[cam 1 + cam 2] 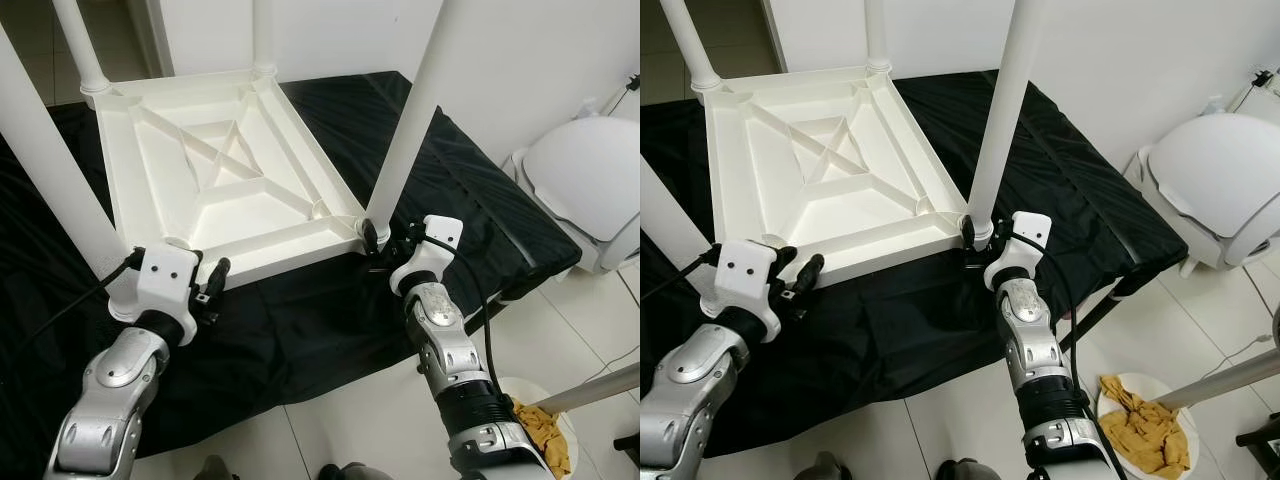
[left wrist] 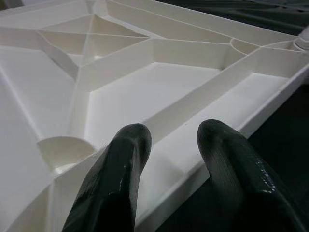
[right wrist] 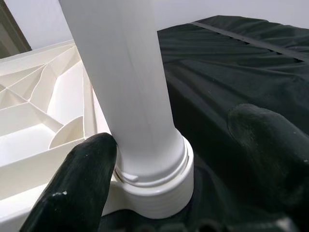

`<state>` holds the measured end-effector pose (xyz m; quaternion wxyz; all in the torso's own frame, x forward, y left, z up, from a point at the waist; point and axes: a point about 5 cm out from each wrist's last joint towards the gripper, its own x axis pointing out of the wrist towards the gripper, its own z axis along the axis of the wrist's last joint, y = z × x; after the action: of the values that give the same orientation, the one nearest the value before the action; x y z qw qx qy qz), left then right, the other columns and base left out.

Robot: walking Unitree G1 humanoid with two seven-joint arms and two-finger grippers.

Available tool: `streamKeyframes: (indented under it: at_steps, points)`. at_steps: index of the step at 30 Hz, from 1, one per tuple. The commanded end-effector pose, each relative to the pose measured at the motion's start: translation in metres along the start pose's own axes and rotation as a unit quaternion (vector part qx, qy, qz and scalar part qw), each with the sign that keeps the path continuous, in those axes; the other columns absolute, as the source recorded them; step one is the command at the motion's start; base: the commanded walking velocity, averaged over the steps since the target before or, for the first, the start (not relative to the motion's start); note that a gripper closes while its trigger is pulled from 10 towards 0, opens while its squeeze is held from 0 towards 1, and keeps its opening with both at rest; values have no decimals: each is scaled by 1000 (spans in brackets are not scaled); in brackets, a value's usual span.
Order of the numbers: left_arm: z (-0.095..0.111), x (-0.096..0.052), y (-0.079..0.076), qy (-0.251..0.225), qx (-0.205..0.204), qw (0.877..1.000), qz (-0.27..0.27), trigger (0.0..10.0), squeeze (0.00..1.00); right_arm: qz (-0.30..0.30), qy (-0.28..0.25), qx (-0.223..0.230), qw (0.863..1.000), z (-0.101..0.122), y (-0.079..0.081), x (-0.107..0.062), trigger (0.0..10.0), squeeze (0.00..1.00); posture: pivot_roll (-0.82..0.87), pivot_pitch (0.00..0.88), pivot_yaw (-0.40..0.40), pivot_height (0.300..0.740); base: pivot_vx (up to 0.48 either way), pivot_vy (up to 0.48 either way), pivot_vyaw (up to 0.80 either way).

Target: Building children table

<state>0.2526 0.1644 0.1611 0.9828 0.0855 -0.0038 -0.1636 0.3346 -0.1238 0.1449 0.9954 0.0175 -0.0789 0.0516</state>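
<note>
Gleaming ribbed white plastic tabletop (image 1: 215,170)

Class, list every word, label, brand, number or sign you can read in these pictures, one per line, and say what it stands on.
None: no readable text stands on anything here.
The upturned white table top, its legs, the black cloth, the left gripper, the right gripper and the white appliance carry no legible print.

White plastic kids' table (image 1: 225,180) is flipped upside down on the black-covered worktop (image 1: 330,320), ribbed underside facing up. Round white legs (image 1: 412,115) stand upright in the corner sockets, all four in.
</note>
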Motion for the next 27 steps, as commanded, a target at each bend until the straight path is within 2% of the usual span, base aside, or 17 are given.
streamKeyframes:
  at_steps: [1, 8, 10, 12, 14, 16, 23, 25, 26, 27]
  points:
    - [-3, 0, -4, 14, -8, 1000, 13, 10000, 0, 8, -3, 6, 1000, -3, -2, -5, 10000, 0, 37, 103, -46, 740, 0, 0, 0]
    - [0, 1, -9, 13, -37, 999, 37, 10000, 0, 42, -34, 9, 998, 5, 5, -9, 10000, 0, 32, 110, -46, 740, 0, 0, 0]
    - [-4, -2, -20, 28, -104, 994, 24, 10000, 0, 61, -61, 6, 996, 12, 6, -12, 10000, 0, 27, 119, -45, 740, 0, 0, 0]
    - [-4, -4, -30, 34, -144, 989, 11, 10000, 0, 70, -80, 6, 994, 19, 5, -14, 10000, 0, 25, 121, -44, 740, 0, 0, 0]
    - [-3, -3, -35, 36, -157, 987, 5, 10000, 0, 71, -87, 8, 994, 22, 3, -15, 10000, 0, 25, 123, -45, 740, 0, 0, 0]
    - [1, 1, -45, 38, -191, 981, -7, 10000, 0, 80, -100, 7, 992, 30, 2, -14, 10000, 0, 22, 125, -47, 740, 0, 0, 0]
    - [6, 11, -53, 49, -215, 975, -10, 10000, 0, 83, -117, 4, 990, 41, -1, -9, 10000, 0, 14, 122, -48, 740, 0, 0, 0]
    - [13, 22, -57, 51, -234, 971, -3, 10000, 0, 83, -132, -3, 988, 50, -5, -4, 10000, 0, 11, 119, -48, 740, 0, 0, 0]
    - [13, 22, -57, 51, -234, 971, -3, 10000, 0, 83, -132, -3, 988, 50, -5, -4, 10000, 0, 11, 119, -48, 740, 0, 0, 0]
    - [17, 31, -58, 53, -240, 969, 5, 10000, 0, 82, -137, -5, 987, 54, -6, -2, 10000, 0, 9, 116, -47, 740, 0, 0, 0]
